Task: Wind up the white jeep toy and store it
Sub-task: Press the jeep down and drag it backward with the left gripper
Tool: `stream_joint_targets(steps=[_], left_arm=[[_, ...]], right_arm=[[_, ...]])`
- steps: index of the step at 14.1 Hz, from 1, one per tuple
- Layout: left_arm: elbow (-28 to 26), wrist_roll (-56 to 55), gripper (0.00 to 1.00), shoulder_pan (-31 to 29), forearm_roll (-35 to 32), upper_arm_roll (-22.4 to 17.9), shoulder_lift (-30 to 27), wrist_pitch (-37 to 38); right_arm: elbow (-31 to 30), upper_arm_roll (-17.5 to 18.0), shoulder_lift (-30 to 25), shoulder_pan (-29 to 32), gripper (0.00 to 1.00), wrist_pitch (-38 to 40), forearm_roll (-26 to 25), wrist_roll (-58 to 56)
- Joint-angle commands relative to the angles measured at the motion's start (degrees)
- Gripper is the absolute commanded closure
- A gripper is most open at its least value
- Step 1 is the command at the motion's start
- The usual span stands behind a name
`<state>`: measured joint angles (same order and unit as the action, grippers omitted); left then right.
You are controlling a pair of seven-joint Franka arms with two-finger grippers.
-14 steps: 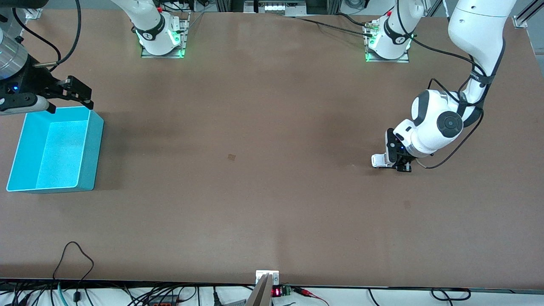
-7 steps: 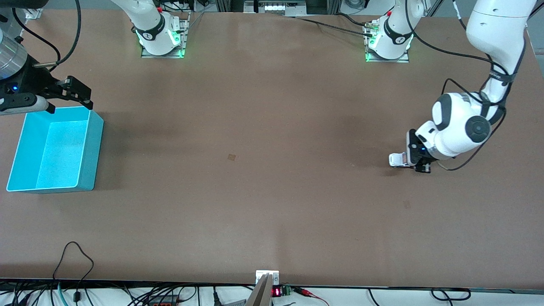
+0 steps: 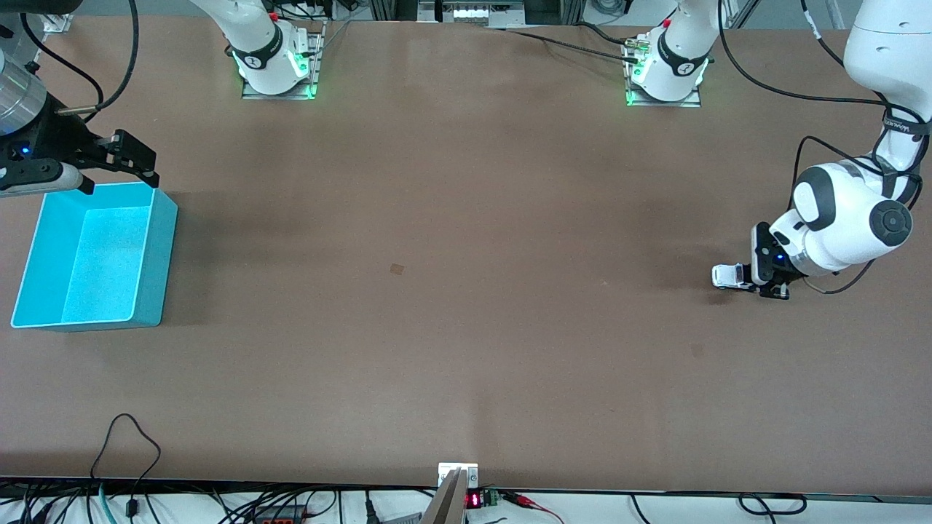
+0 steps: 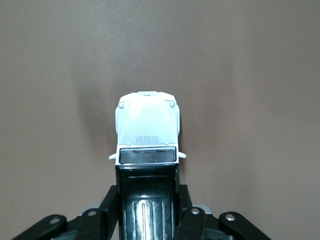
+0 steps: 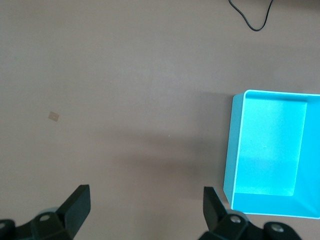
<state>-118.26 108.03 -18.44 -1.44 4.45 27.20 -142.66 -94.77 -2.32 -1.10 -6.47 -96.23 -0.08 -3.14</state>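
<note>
Low at the left arm's end of the table, clamped on the toy.

Left gripper point(image 3: 766, 280) clenched around the rear of the white jeep toy point(image 3: 727, 276), wheels down on the brown table point(image 3: 466, 327), hood pointing toward the right arm's end. Right gripper point(image 3: 120, 164) waiting with fingers spread wide, up over the edge of the turquoise bin point(image 3: 156, 247) at the right arm's end, well apart from the toy.

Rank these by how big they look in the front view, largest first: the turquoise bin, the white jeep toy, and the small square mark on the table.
1. Turquoise bin, by far the largest.
2. White jeep toy, tiny, held low at the table by the left gripper.
3. Small square mark, much smaller than the jeep's visible part, which the gripper partly hides.
</note>
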Motion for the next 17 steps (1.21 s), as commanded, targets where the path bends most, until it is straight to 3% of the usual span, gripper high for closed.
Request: stream_joint_targets(steps=[1,4,5,6,7,11,17], left_arm=[[0.8,1.7,0.79,-2.0,0.1,-0.1,6.8,-0.5],[0.8,1.6,0.74,-2.0,0.1,-0.1,6.8,-0.5],[0.8,1.7,0.53,-2.2,0.1,0.0,6.8,-0.5],[0.8,1.7,0.08,-2.6,0.1,0.1,6.4,-0.4],[1.1,1.7,0.0,-2.5,0.1,0.3,5.7,-0.1],[1.5,0.8,0.0,-2.1,0.2,2.4,2.9,1.7],[3.9,-4.8,0.0,-1.3,0.2,4.3,-2.3,16.1]], right_arm=[[0.1,0.0,-0.4,-0.1,0.0,-0.4,-0.4,-0.3],[0.1,0.0,-0.4,-0.1,0.0,-1.1,-0.4,-0.3],[0.1,0.0,-0.4,-0.2,0.0,-1.2,-0.4,-0.3],[0.1,0.0,-0.4,-0.2,0.0,-1.2,-0.4,-0.3],[0.1,0.0,-0.4,-0.2,0.0,-1.2,-0.4,-0.3],[0.1,0.1,-0.5,-0.3,0.0,-1.2,-0.4,-0.3],[0.1,0.0,-0.5,-0.1,0.0,-1.6,-0.4,-0.4]])
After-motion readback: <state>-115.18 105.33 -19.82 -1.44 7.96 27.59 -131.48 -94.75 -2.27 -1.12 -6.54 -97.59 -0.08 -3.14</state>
